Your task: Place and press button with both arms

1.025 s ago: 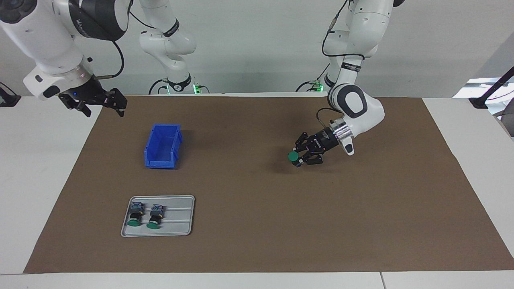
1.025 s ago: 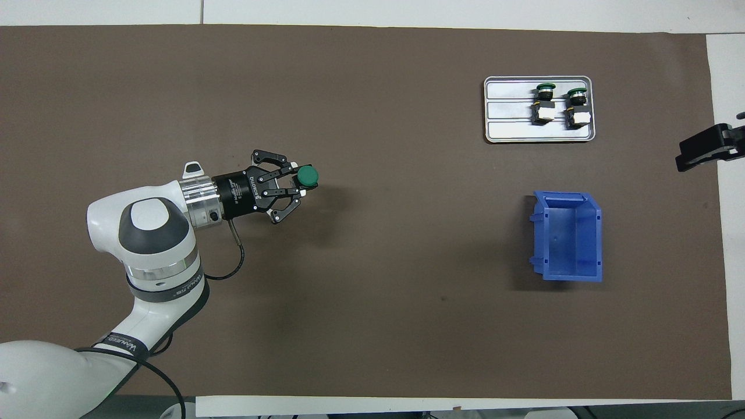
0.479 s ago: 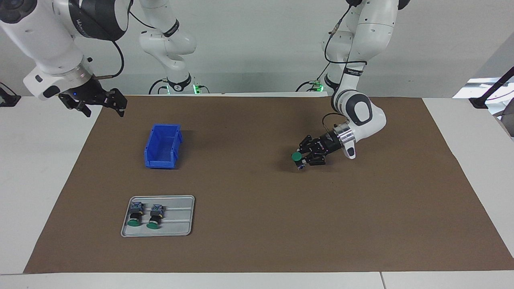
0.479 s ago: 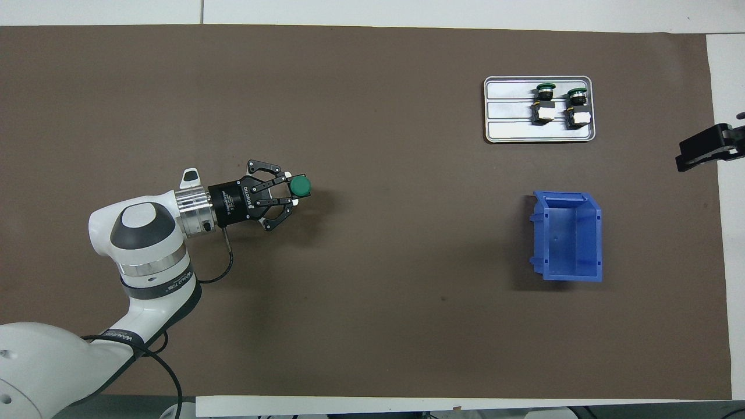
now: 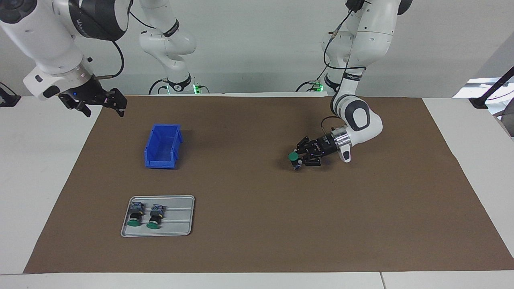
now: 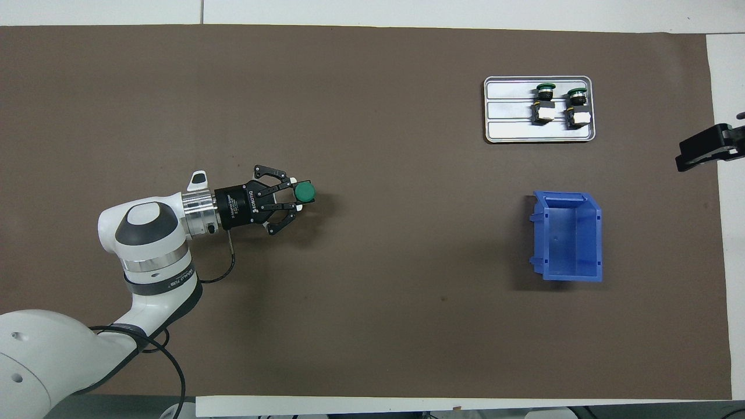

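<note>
A button (image 5: 294, 156) with a round green cap is upright between the fingers of my left gripper (image 5: 298, 159), which is shut on its body. It hangs low over the brown mat toward the left arm's end of the table; whether its block touches the mat I cannot tell. From overhead the green cap (image 6: 304, 191) shows at the tips of the left gripper (image 6: 298, 198). My right gripper (image 5: 103, 109) waits, open and with nothing in it, raised over the mat's edge at the right arm's end, and only its tip (image 6: 701, 152) shows from overhead.
A grey tray (image 5: 176, 226) (image 6: 506, 131) holds two more green-capped buttons (image 5: 135, 214) (image 5: 154, 216) lying on their sides. An open blue bin (image 5: 162, 146) (image 6: 567, 235) stands nearer to the robots than the tray. Two slimmer white arms stand at the back.
The left arm has turned its wrist and sunk lower with the button, drifting slightly toward the robots. The right arm, tray and bin have not moved.
</note>
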Controlling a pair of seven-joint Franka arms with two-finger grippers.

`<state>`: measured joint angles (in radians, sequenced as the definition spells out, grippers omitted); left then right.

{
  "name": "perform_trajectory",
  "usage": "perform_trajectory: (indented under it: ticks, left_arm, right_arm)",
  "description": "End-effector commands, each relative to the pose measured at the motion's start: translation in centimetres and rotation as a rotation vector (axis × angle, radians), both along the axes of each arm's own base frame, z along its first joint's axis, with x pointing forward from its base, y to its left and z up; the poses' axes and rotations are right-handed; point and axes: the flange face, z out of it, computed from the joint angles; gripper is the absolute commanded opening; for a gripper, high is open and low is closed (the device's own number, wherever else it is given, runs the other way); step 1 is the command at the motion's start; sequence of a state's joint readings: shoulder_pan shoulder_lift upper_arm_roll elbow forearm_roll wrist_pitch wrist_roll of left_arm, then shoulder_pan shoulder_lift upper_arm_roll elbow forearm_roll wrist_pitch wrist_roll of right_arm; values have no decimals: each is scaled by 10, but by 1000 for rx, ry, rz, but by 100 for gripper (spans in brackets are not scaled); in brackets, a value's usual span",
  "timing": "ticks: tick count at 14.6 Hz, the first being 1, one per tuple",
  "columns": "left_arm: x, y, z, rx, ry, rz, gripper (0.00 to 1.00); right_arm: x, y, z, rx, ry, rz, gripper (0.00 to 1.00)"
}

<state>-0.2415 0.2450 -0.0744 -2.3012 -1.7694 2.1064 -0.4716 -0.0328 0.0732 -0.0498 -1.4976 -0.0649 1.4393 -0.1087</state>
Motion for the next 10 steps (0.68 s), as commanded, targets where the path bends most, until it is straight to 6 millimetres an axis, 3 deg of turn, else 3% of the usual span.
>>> perform_trajectory:
  ticks: [1,10]
  left_arm:
    - [0,-4,-11,-41,16,24,1]
    - [-3,-3,-13,-49,21,32,2]
  right_arm:
    - [-7,-1,0,19,4,6,100]
    - [-7,-1,0,19,4,6,100]
